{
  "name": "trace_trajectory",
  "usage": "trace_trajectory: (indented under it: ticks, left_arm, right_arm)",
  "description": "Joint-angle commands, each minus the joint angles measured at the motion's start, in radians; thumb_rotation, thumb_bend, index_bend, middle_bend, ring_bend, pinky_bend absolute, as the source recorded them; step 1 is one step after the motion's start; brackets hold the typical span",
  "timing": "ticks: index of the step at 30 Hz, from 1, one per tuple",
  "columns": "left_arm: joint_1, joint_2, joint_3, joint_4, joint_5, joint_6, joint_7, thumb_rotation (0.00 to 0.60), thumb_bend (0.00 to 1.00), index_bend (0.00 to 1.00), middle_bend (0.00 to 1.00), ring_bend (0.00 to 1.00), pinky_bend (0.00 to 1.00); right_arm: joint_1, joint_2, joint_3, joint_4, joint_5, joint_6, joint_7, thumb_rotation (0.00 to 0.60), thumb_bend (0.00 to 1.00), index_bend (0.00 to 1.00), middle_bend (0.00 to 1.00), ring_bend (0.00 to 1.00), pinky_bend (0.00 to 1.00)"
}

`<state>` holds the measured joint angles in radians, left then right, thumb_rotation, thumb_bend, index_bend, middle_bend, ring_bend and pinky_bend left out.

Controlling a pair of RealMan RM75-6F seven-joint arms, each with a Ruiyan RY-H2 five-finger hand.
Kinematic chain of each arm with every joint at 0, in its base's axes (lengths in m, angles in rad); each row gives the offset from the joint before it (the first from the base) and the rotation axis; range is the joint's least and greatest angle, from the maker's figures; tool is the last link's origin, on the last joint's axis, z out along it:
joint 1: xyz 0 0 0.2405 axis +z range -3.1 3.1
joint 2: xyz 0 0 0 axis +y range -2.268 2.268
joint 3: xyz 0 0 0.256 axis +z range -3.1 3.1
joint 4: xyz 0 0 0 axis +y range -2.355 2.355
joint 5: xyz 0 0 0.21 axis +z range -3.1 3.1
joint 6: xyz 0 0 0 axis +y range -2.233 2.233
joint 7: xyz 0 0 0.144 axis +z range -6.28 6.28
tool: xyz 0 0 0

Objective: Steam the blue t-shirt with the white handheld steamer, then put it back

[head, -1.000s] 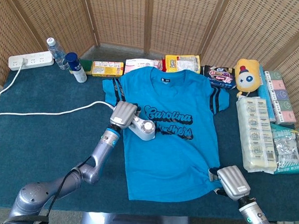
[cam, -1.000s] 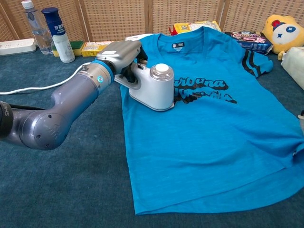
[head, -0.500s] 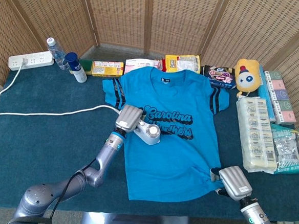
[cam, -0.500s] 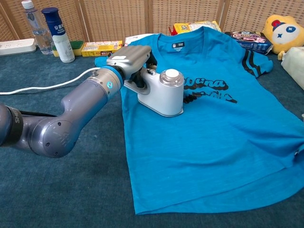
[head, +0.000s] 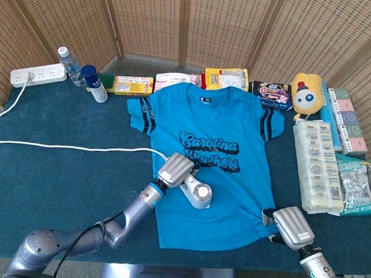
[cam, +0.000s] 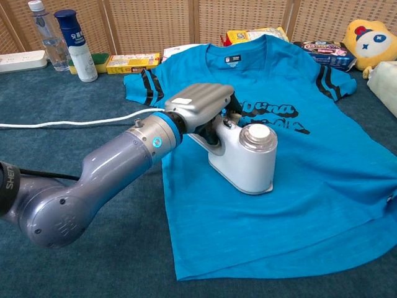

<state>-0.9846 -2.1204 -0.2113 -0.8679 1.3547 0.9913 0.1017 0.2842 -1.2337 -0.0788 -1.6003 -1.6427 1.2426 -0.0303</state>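
Nearest me, my right hand sits at the near right corner of the blue t-shirt, right by its bunched hem; I see only the grey back of it, so I cannot tell whether the fingers are spread, curled, or pinching cloth. My left hand is wrapped around the handle of the white handheld steamer, fingers closed on the grip, with the steamer's base resting on the shirt just below the black printed lettering, toward the left half of the front. The steamer's round white cap faces up in the chest view. The shirt lies flat, front up, in the middle of the dark teal surface, collar pointing away from me and both striped sleeves spread out. A white cord runs leftward from the steamer across the surface, then curves up along the left edge to a white power strip at the far left corner. To the right of the shirt lie long wrapped packs side by side. Along the far edge, from left, stand a clear water bottle and a blue-capped bottle, then a yellow box, snack packets behind the collar, a dark packet, and a yellow plush toy. Woven wicker screens close off the back.
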Motion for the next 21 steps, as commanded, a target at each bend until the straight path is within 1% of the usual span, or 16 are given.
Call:
trace_trajectory:
  ticks: [1,11,16,21]
  left_arm:
    - [0.040,0.043,0.049,-0.077,0.042,0.029,-0.008,0.600,0.38,0.76,0.73,0.66,0.77]
    - [0.094,0.142,0.108,-0.227,0.097,0.060,0.016,0.600,0.37,0.76,0.73,0.66,0.77]
    - [0.120,0.185,0.139,-0.278,0.121,0.071,0.034,0.600,0.37,0.76,0.73,0.66,0.77]
    - [0.142,0.211,0.161,-0.302,0.142,0.082,0.034,0.600,0.37,0.76,0.73,0.66,0.77]
  right_arm:
    - [-0.001,0.000,0.000,-0.002,-0.001,0.001,0.000,0.600,0.48,0.68,0.62,0.62,0.73]
    - [-0.001,0.000,0.002,-0.009,-0.004,0.004,-0.003,0.600,0.48,0.68,0.62,0.62,0.73]
    - [-0.003,0.002,0.003,-0.013,-0.006,0.009,-0.001,0.600,0.48,0.68,0.62,0.62,0.73]
    - [-0.004,0.001,0.001,-0.016,-0.010,0.012,-0.003,0.600,0.48,0.68,0.62,0.62,0.73]
